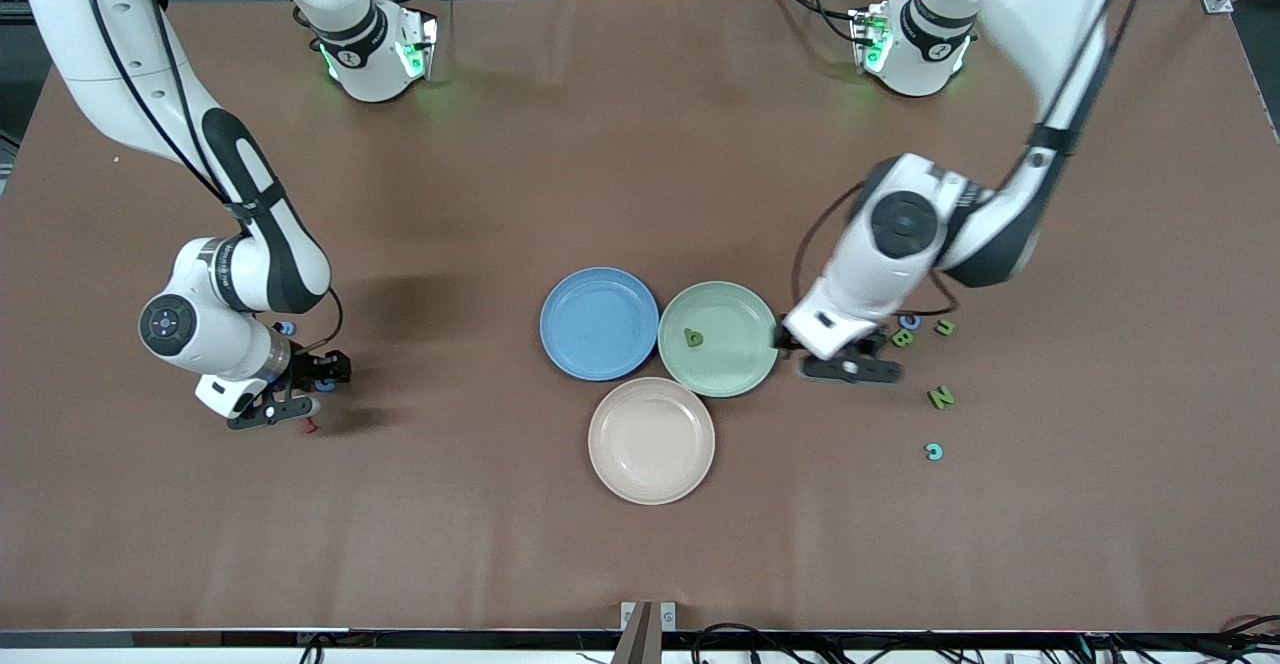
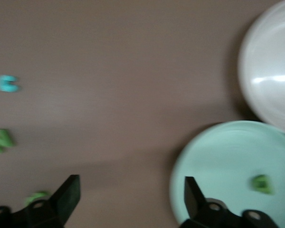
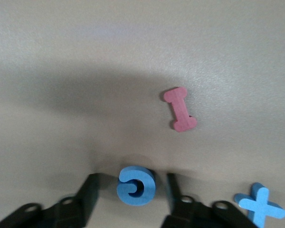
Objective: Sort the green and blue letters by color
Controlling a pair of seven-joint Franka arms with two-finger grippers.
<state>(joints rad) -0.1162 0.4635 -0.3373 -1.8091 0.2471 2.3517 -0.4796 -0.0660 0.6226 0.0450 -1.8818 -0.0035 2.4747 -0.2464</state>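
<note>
My right gripper (image 1: 315, 387) is low at the table, open, with a blue curled letter (image 3: 136, 185) between its fingers, untouched by either; this letter also shows in the front view (image 1: 325, 384). A blue plus (image 3: 260, 205) lies beside it, and another blue letter (image 1: 287, 327) lies farther from the front camera. My left gripper (image 1: 840, 359) is open and empty beside the green plate (image 1: 735, 369), (image 2: 130, 199). An olive-green letter (image 1: 692, 338) lies on that plate. Green B (image 1: 902, 338), u (image 1: 943, 327), N (image 1: 940, 397) and a blue letter (image 1: 908, 322) lie by the left gripper.
A blue plate (image 1: 600, 289) and a beige plate (image 1: 651, 474) touch the green plate. A teal c (image 1: 933, 451) lies nearer the front camera than the N. A pink I-shaped piece (image 3: 179, 109) lies near the right gripper, also in the front view (image 1: 311, 427).
</note>
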